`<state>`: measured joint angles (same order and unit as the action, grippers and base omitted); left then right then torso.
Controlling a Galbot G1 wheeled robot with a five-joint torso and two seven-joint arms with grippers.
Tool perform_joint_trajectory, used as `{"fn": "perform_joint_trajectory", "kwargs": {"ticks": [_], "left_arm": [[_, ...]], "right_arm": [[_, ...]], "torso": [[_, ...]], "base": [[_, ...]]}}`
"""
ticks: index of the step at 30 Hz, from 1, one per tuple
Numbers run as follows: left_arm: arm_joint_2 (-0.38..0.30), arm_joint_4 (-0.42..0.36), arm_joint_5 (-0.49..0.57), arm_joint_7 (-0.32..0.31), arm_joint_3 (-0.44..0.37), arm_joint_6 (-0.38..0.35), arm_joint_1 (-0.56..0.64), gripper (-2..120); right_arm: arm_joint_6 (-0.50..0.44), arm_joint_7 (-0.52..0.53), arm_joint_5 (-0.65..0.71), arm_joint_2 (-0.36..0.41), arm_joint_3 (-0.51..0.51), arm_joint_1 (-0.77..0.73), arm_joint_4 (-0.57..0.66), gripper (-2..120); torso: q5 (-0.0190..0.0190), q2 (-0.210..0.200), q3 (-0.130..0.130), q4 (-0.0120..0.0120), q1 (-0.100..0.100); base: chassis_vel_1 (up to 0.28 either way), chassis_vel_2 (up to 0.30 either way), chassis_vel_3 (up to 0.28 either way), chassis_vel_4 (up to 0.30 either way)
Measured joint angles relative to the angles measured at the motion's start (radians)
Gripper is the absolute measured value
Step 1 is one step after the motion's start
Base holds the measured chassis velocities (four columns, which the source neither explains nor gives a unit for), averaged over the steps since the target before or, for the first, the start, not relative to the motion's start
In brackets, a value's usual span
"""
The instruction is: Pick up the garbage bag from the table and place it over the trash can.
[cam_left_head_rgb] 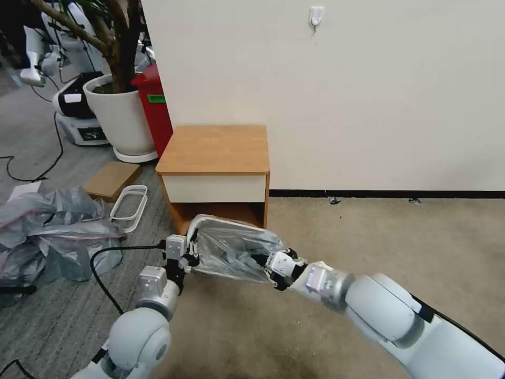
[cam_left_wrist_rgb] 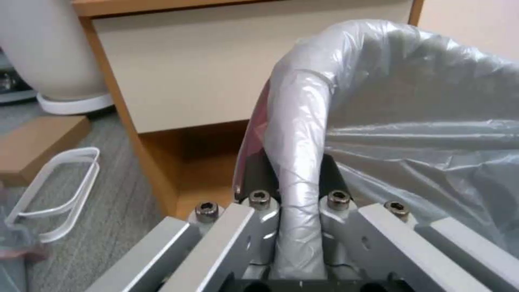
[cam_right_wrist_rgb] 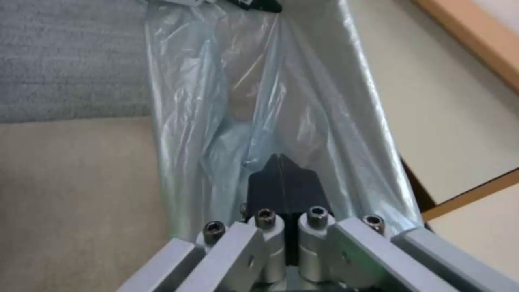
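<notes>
- The garbage bag (cam_left_head_rgb: 231, 252) sits at lower centre of the head view, stretched over the trash can (cam_left_head_rgb: 226, 223), whose rolled rim shows through the plastic at the top edge.
- The bag-covered rim is held up in the air, just in front of the table's (cam_left_head_rgb: 213, 150) open lower shelf.
- The left pincer (cam_left_head_rgb: 190, 258) is at the bag's left edge. In the left wrist view, the left pincer's (cam_left_wrist_rgb: 297, 194) dark pads are pressed onto the bag-covered rim, pinching it between them.
- A pink-red band of the bag (cam_left_wrist_rgb: 259, 121) shows just outside that rim.
- The right pincer (cam_left_head_rgb: 263, 260) is at the bag's right side. In the right wrist view, the right pincer (cam_right_wrist_rgb: 281, 178) has its black tips pressed together against the film; whether plastic is caught between them cannot be told.
- The tabletop is bare wood.
- A heap of grey bags (cam_left_head_rgb: 50, 231) lies on the carpet at left, well apart.
</notes>
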<state>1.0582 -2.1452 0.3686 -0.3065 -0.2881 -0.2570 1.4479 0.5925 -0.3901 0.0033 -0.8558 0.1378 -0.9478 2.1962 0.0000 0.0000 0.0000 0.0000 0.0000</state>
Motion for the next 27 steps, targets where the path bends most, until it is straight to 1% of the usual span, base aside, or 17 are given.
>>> {"fn": "perform_joint_trajectory", "kwargs": {"ticks": [1, 3, 4, 6, 9, 17, 27], "left_arm": [[0.0, 0.0, 0.0, 0.0, 0.0, 0.0, 0.0, 3], [0.003, 0.003, -0.012, 0.003, 0.007, 0.003, 0.002, 3], [0.003, 0.003, -0.012, 0.003, 0.007, 0.003, 0.002, 3], [0.006, 0.007, -0.02, 0.004, 0.015, 0.003, 0.002, 3], [0.009, 0.009, -0.024, 0.004, 0.022, 0.003, 0.002, 3], [0.011, 0.019, -0.029, 0.005, 0.032, 0.006, -0.008, 3], [0.022, 0.024, -0.031, 0.006, 0.041, 0.006, -0.012, 3]], "right_arm": [[0.0, 0.0, 0.0, 0.0, 0.0, 0.0, 0.0, 0], [0.065, -0.008, -0.001, -0.012, 0.036, 0.047, -0.009, 0], [0.065, -0.008, -0.001, -0.012, 0.036, 0.047, -0.009, 0], [0.1, -0.013, -0.021, -0.029, 0.073, 0.091, -0.029, 0], [0.117, -0.026, -0.04, -0.044, 0.099, 0.119, -0.048, 0], [0.121, -0.04, -0.091, -0.09, 0.181, 0.186, -0.149, 0], [0.118, -0.04, -0.103, -0.127, 0.235, 0.241, -0.269, 0]], "torso": [[0.0, 0.0, 0.0, 0.0, 0.0], [-0.0001, 0.0, 0.0, 0.0, 0.0], [-0.0001, 0.0, 0.0, 0.0, 0.0], [-0.0001, 0.0, 0.0, 0.0, 0.0], [-0.0001, 0.0, 0.0, 0.0001, 0.0], [0.0, 0.0, 0.0, 0.0, 0.0], [0.0, 0.0, 0.0, 0.0, 0.0]], "base": [[0.0, 0.0, 0.0, 0.0], [0.0, 0.0, 0.0, 0.0], [0.0, 0.0, 0.0, 0.0], [0.0, 0.0, 0.0, 0.0], [0.0, 0.0, 0.0, 0.0], [0.0, 0.0, 0.0, 0.0], [0.0, 0.0, 0.0, 0.0]]}}
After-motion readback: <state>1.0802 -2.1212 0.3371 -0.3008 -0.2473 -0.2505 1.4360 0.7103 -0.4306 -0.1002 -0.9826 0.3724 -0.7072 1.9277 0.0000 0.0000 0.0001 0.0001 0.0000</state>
